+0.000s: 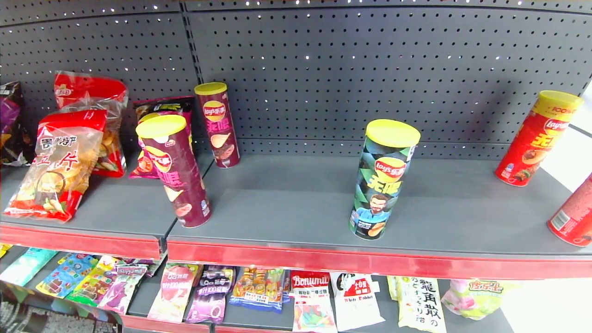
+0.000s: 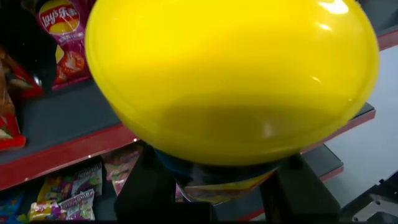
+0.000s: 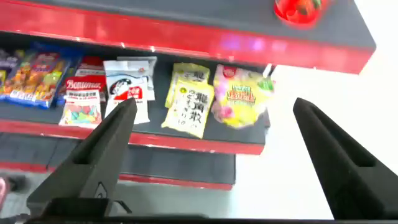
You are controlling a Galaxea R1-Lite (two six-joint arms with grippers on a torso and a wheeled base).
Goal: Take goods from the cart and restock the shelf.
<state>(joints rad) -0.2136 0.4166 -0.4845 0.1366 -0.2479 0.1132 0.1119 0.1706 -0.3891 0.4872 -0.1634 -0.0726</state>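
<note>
A yellow-lidded chip can (image 2: 230,74) is held upright in the left hand (image 2: 217,199), its body clamped between the two dark fingers (image 2: 146,193) just below the lid. It is seen off the shelf (image 1: 286,203), on the near side of the shelf's red front edge; its place relative to the green chip can (image 1: 386,180) cannot be told.

The right hand (image 3: 214,106) is spread wide, with nothing between its fingers.

The green chip can is stood upright near the front edge of the shelf, about midway along. To its left a maroon chip can (image 1: 175,171) is stood at a similar depth, and a second maroon chip can (image 1: 217,124) farther back by the pegboard (image 1: 370,69). To the right of the green chip can, farther back, a red chip can (image 1: 536,138) is stood. Left beyond the maroon cans, crisp bags (image 1: 60,166) are leaned. Below the green chip can, sweet packets (image 1: 314,300) are laid on a lower shelf (image 1: 148,291).
</note>
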